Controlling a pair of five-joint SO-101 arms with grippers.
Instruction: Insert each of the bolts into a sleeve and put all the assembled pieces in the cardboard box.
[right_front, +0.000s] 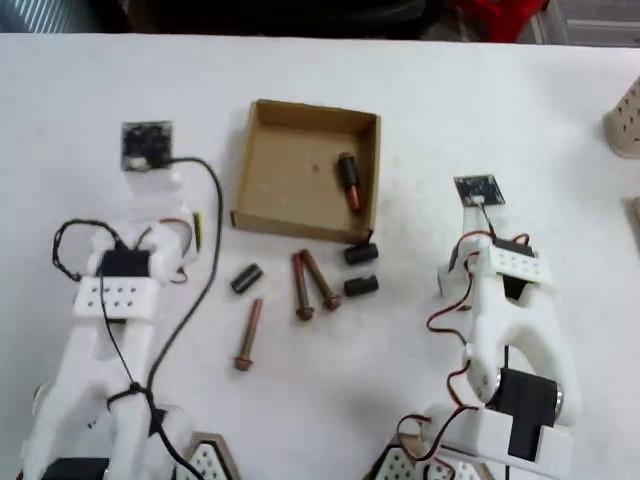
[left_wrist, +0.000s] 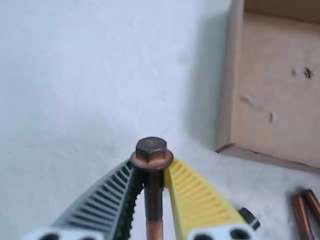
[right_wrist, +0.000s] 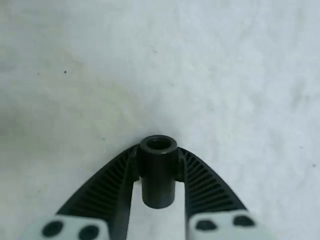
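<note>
One assembled piece (right_front: 348, 182) lies in the cardboard box (right_front: 290, 170). The left pincer (left_wrist: 152, 172) pinches a bolt (left_wrist: 151, 152); the right pincer (right_wrist: 158, 162) pinches a sleeve (right_wrist: 158, 182) — not yet joined. Three loose bolts (right_front: 248, 335) and three loose sleeves (right_front: 361, 287) lie on the surface (right_front: 450, 120).

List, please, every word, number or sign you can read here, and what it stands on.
None can be read.
The head of the bolt in the left gripper bears faint marks, too blurred to read.
The box shows only dark specks, no print.
The sleeve in the right gripper is plain.
</note>
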